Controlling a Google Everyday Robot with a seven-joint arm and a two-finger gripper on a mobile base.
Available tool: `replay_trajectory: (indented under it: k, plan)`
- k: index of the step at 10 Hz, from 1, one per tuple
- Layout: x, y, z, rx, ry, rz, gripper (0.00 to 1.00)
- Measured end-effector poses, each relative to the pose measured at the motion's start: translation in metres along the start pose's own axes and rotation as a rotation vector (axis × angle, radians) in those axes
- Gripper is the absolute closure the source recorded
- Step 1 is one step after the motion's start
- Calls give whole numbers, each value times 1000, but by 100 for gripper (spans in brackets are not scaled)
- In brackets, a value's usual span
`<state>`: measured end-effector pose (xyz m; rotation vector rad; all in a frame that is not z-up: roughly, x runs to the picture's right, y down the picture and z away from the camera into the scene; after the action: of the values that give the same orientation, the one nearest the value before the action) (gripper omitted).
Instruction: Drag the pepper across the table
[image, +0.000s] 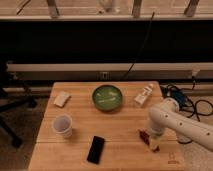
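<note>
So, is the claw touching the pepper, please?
Cannot tell. In the camera view the claw sits by the pepper, lower right on the table; no contact or gap shows.
</note>
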<state>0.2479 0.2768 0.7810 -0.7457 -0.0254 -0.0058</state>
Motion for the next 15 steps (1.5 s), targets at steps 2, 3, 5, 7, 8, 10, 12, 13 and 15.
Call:
replay_trajectory:
  k: [2,3,5,7,8,10,12,13,15]
  plan:
    - [1,6,3,-8,-26,7,71]
    - [1,7,2,-10,-42,5,79]
    - [3,3,-2,-12,-49,-1,98]
    - [2,-1,-2,-8,-19,-10,100]
    - [5,0,-2,-9,-25,-9,100]
    - [3,-3,-3,-9,-28,-24,100]
    - [3,-5,-4,-9,-19,-33,100]
    - [4,-6,-4,-8,-18,-36,100]
    - [4,-8,-5,-8,-17,-45,100]
